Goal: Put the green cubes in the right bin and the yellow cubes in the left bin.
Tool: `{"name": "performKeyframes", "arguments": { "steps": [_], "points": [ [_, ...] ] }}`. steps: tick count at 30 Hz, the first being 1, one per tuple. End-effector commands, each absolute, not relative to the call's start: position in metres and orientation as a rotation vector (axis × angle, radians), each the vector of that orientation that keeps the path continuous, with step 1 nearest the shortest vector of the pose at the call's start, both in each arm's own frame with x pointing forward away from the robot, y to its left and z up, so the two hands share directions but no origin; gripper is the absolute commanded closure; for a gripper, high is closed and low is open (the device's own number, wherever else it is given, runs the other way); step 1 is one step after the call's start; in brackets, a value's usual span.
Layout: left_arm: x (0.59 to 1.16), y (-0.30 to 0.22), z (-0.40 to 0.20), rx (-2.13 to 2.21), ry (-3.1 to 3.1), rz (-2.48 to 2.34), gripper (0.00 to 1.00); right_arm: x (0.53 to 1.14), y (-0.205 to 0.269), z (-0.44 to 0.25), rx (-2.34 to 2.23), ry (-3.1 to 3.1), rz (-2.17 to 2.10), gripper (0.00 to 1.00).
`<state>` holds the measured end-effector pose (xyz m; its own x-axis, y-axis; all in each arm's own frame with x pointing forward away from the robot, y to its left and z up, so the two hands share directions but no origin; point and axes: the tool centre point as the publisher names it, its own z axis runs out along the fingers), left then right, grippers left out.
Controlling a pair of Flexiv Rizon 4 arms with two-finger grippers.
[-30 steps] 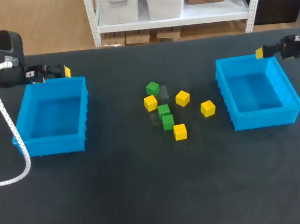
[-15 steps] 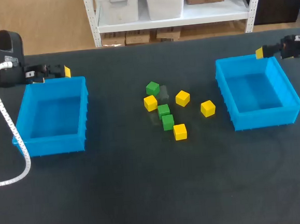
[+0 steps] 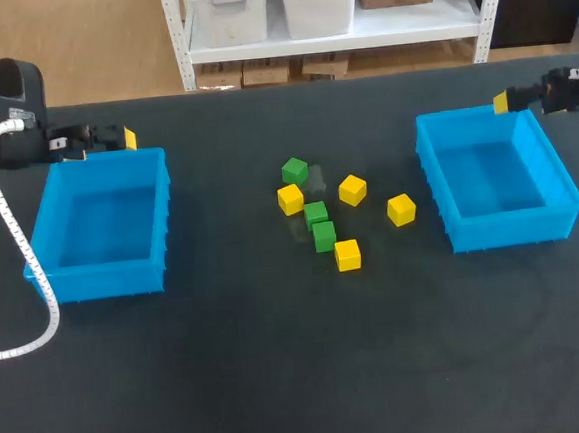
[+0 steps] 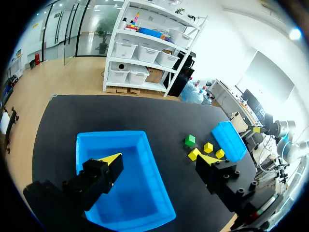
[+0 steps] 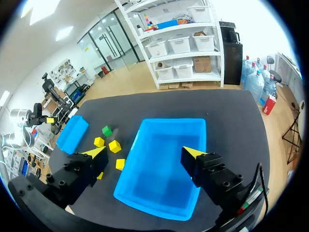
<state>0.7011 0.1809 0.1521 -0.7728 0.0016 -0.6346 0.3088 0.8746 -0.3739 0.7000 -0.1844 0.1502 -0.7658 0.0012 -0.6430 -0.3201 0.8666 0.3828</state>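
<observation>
**Head view.** The left gripper (image 3: pixel 123 139) sits at the far rim of the left bin (image 3: pixel 104 276). The right gripper (image 3: pixel 503 101) sits at the far rim of the right bin (image 3: pixel 511 231). Each arm is parked beside its own drop point, probably a ready pose that leaves the middle of the table (image 3: pixel 282 378) unobstructed. The three green cubes (image 3: pixel 315 212) and four yellow cubes (image 3: pixel 353 188) lie clustered between the bins, well apart from both grippers. Neither bin holds a cube, so sorting appears not yet begun. Finger spacing cannot be read here, as only one yellow tip shows per gripper.

**Left wrist view.** This view supplies the missing state: the left gripper (image 4: pixel 159 159) is spread wide and holds nothing. The left bin (image 4: pixel 111 134) lies under and ahead of it, framed between the fingers. The cubes lie to the right of the bin, with the right bin (image 4: pixel 229 140) beyond them.

**Right wrist view.** The right gripper (image 5: pixel 144 152) is likewise wide and unloaded. The right bin (image 5: pixel 171 121) lies under and ahead of it. The cubes lie beside that bin, toward the left bin (image 5: pixel 72 134).
</observation>
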Motion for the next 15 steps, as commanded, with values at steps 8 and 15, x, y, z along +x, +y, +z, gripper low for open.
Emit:
{"name": "performKeyframes", "arguments": {
  "steps": [8,15],
  "points": [
    [0.701,0.183,0.150,0.228,2.380,-0.629,0.00,0.700,-0.185,0.150,-0.230,2.373,0.635,0.00],
    [0.701,0.183,0.150,0.228,2.380,-0.629,0.00,0.714,-0.151,0.165,-0.299,2.409,0.544,0.00]
  ]
}}
